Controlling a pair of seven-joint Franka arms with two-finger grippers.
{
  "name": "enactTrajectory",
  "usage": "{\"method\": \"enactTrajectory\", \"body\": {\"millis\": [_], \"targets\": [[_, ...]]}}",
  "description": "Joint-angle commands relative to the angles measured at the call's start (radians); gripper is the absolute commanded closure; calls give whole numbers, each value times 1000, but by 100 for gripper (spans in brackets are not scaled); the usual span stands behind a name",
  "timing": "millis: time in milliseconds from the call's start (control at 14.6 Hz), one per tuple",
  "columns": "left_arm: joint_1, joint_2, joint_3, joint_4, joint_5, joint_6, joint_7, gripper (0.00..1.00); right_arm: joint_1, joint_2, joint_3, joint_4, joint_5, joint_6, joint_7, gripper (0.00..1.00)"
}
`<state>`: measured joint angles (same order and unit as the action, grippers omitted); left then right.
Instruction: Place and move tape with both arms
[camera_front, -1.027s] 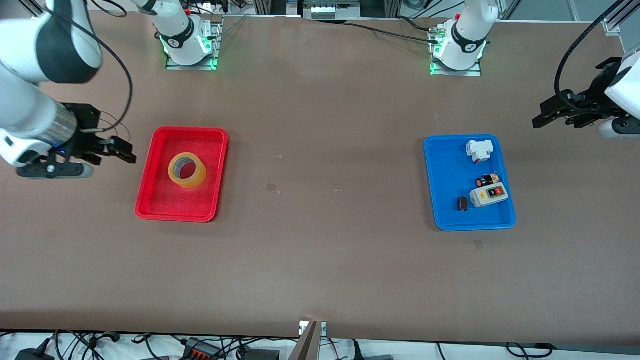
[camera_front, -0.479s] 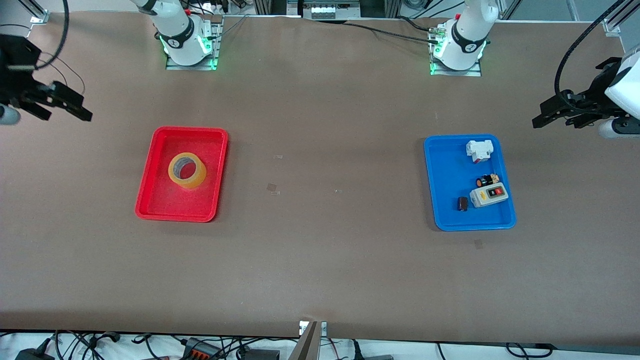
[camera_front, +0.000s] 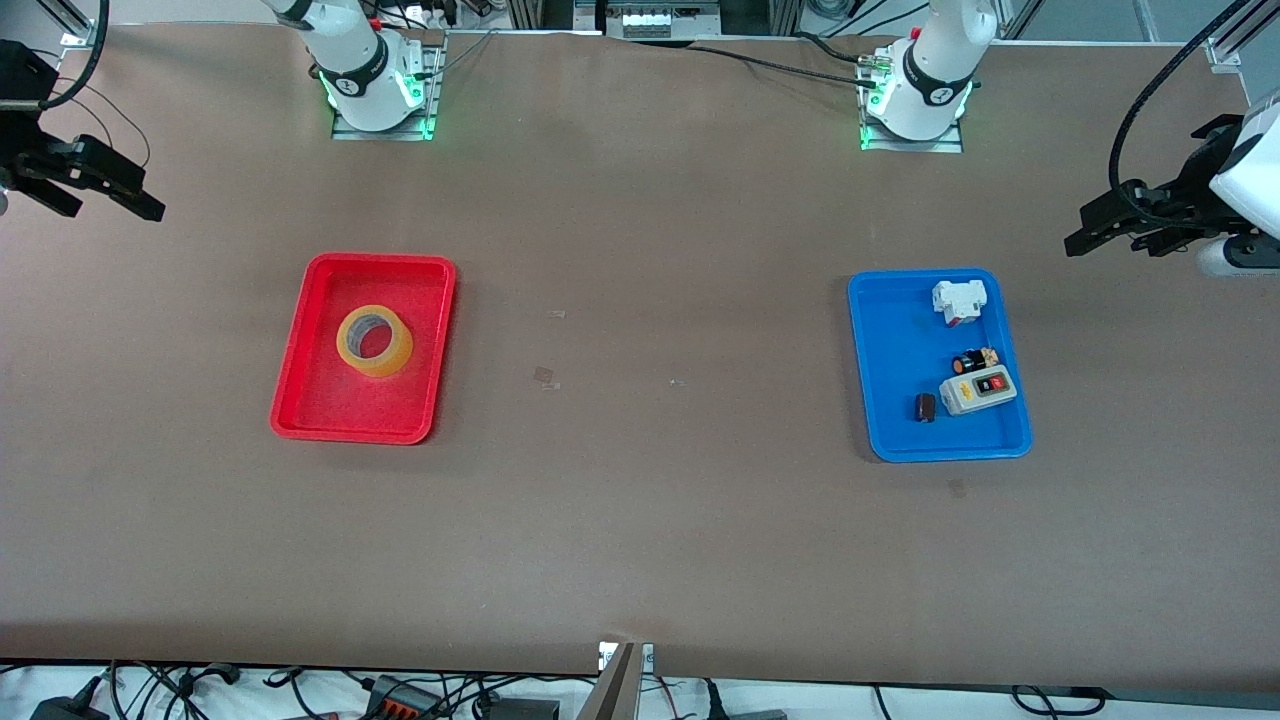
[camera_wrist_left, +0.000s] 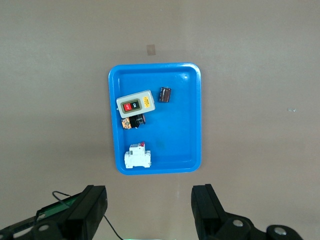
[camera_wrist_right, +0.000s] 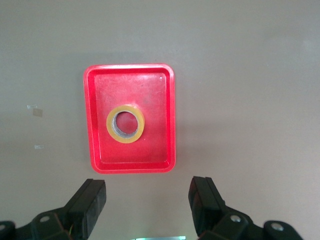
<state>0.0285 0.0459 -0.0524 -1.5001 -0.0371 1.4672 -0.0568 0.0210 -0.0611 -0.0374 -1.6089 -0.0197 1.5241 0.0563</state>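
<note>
The tape, a yellowish translucent ring, lies flat in the red tray toward the right arm's end of the table; it also shows in the right wrist view. My right gripper is open and empty, raised high over bare table past the red tray's end; its own view shows the red tray. My left gripper is open and empty, raised over the table's edge beside the blue tray; its own view shows the blue tray.
The blue tray holds a grey switch box with a red button, a white breaker block, a small black-and-orange part and a small dark block. Both arm bases stand along the table's back edge.
My right gripper has risen from beside the red tray and drawn away toward the table's end and back edge. The tape stays in the red tray. The left arm has not moved.
</note>
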Motion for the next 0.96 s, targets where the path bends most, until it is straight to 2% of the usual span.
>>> {"method": "enactTrajectory", "body": {"millis": [0,274,890], "targets": [[1,-23,-3,-23,8,11,9,0,-4,46,8,80,-8,-32,-4,1],[1,-23,-3,-23,8,12,9,0,-1,46,13,73,-9,-73,4,1],[-2,-23,-3,-23,8,12,9,0,-1,50,13,73,-9,-74,-4,1]]}}
